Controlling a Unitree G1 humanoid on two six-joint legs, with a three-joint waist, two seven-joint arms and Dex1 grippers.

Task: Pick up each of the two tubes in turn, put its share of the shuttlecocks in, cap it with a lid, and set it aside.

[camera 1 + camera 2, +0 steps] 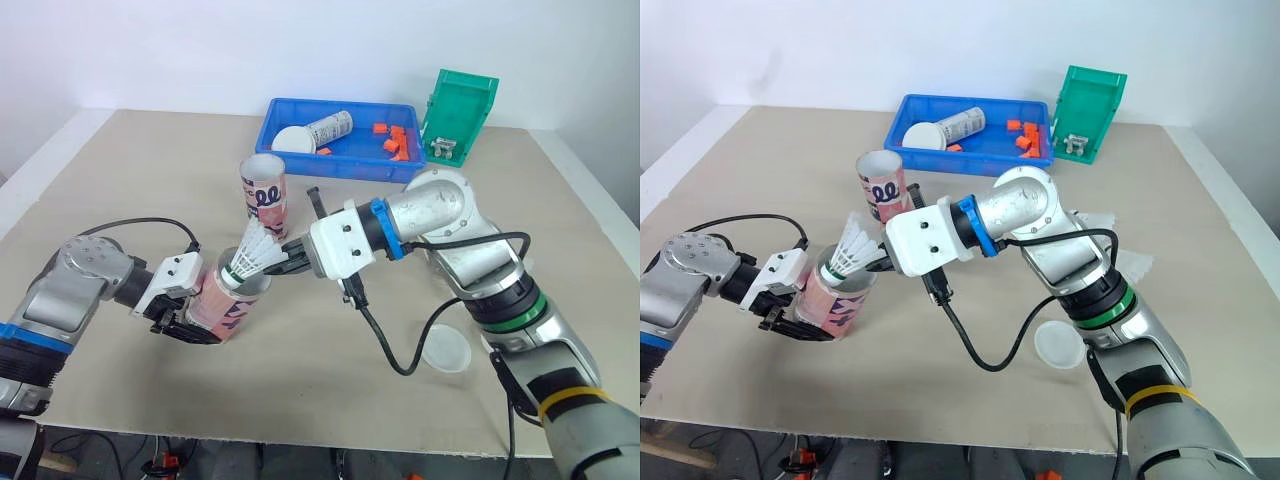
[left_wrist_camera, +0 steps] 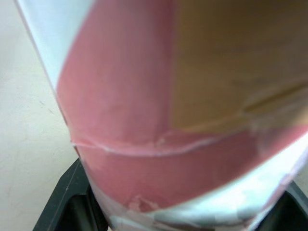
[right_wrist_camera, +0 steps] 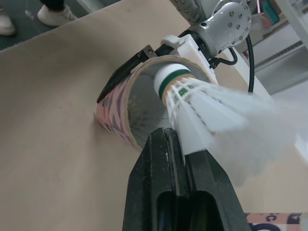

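Tilted tube (image 1: 228, 300) clamped by left fingers (image 2: 67, 207) near counter's (image 1: 120, 160) front-left corner. Shuttlecock (image 1: 252, 255) pinched at feathers by right fingers (image 3: 163, 183), cork held at tube mouth. Second tube (image 1: 265, 190) stood upright behind. Lid (image 1: 445, 350) laid near front edge.

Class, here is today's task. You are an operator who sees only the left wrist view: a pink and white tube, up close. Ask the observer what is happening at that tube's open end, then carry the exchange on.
Observer: The right pincer holds a shuttlecock by its feathers, with the cork pointing into the mouth of the tube.
Operator: Is my tube upright?
Observer: No. The left pincer holds it tilted, with its mouth leaning toward the right pincer.
Operator: Where is a lid for it?
Observer: A clear lid lies flat on the table, beside the right forearm.
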